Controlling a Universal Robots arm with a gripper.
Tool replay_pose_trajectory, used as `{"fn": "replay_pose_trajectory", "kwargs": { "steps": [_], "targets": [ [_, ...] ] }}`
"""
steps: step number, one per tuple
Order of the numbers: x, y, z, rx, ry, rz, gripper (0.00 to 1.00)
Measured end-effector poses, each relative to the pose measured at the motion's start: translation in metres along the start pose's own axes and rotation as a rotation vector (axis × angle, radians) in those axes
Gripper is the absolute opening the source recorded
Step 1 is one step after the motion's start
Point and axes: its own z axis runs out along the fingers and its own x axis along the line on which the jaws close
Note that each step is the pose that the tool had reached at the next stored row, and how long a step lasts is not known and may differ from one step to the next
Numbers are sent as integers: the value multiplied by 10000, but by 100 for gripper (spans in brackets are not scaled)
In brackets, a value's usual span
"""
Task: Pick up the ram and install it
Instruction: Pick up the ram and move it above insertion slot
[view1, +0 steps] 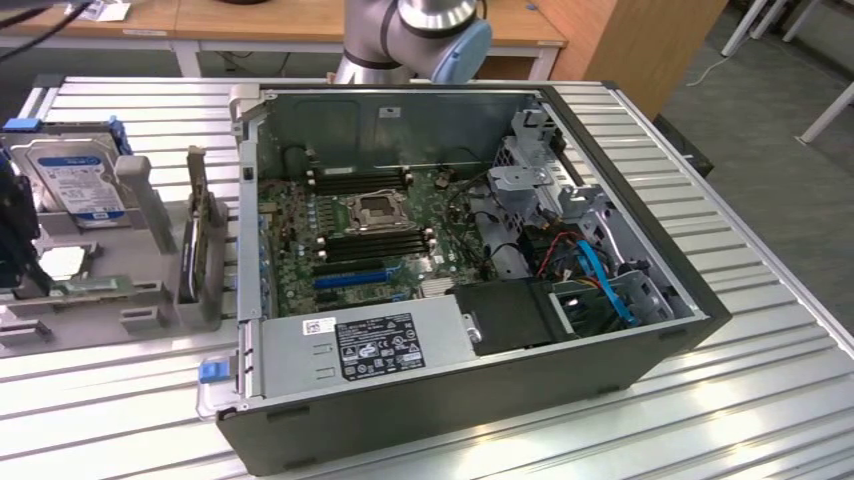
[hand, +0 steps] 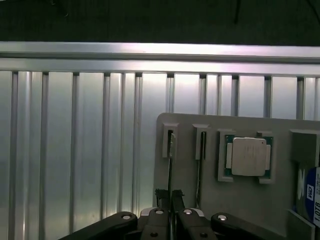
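Note:
The ram (hand: 170, 165) is a thin stick seen edge-on, lifted out of its slot in the grey holder plate (hand: 190, 125). My gripper (hand: 169, 194) has a dark finger (hand: 161, 194) pressed against each side of the stick, so it is shut on it. A second stick just like it (hand: 200, 165) stands in the neighbouring slot, untouched. In the exterior view the gripper (view1: 16, 260) is the dark shape at the far left, low over the grey fixture (view1: 147, 300). The open computer case (view1: 467, 400) shows its motherboard with black memory slots (view1: 380, 240).
A square silver CPU (hand: 248, 156) sits in its pocket beside the sticks. A blue-labelled hard drive (view1: 74, 180) stands at the fixture's far end. The slatted aluminium table (view1: 774, 330) carries both fixture and case. The arm's base (view1: 400, 40) rises behind the case.

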Motion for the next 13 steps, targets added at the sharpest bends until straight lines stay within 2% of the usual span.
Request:
{"fn": "replay_pose_trajectory", "kwargs": {
  "steps": [6, 13],
  "targets": [
    [10, 2, -271, 23, 4, -607, 13],
    [22, 5, -589, 34, 6, -875, 13]
  ]
}}
